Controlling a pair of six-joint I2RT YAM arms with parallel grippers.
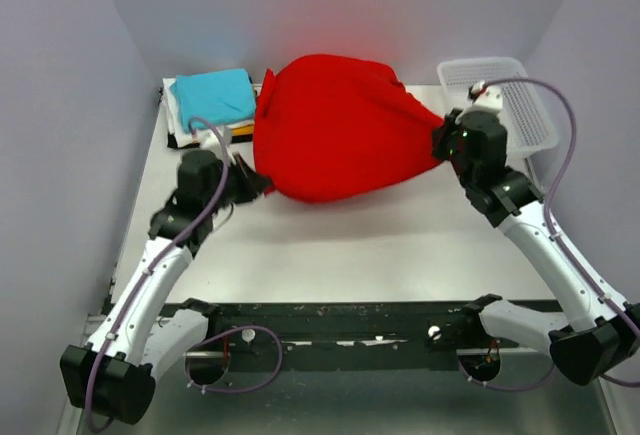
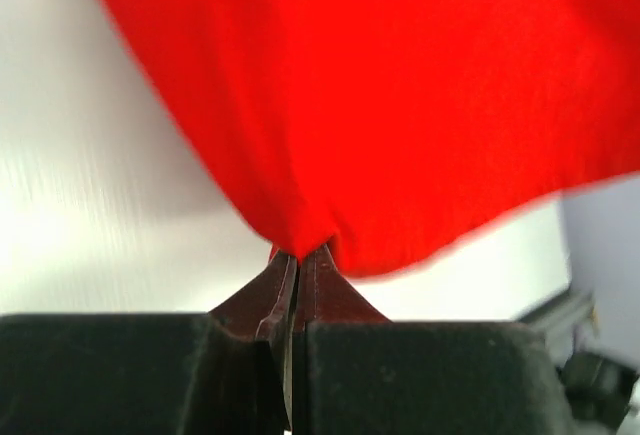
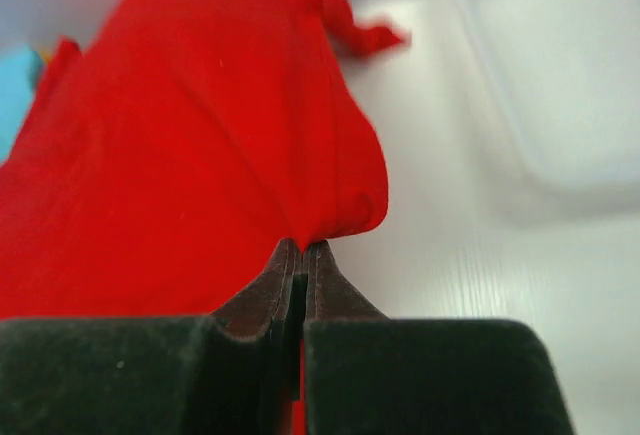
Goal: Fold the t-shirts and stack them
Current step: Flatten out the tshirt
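Observation:
The red t-shirt (image 1: 335, 127) hangs stretched between both grippers above the table's back half. My left gripper (image 1: 262, 187) is shut on its near left corner; the left wrist view shows the red cloth (image 2: 400, 105) pinched at the fingertips (image 2: 318, 265). My right gripper (image 1: 438, 142) is shut on its right corner; the right wrist view shows the cloth (image 3: 190, 155) bunched at the fingertips (image 3: 318, 255). A stack of folded shirts with a teal one (image 1: 213, 96) on top sits at the back left; white, orange and black edges show beneath it.
A white lattice basket (image 1: 510, 100) stands at the back right, also blurred in the right wrist view (image 3: 550, 65). The white table (image 1: 380, 245) lies between the shirt and the arm bases. Grey walls close in the sides and back.

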